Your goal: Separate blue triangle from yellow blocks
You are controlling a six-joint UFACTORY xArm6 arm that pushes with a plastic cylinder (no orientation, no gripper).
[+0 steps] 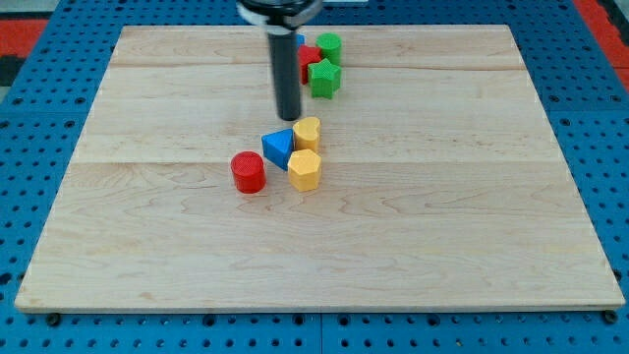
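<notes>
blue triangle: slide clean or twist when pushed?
The blue triangle sits low and flat on the board, so it probably slides rather than tips. Its slanted sides may make it rotate if my tip, just above it, hits off-centre. It touches two yellow blocks on its right, so they could drag along.

The rod (287, 69) is cut off by the view's top edge and hides most of a blue block (300, 41), whose shape cannot be told.
</notes>
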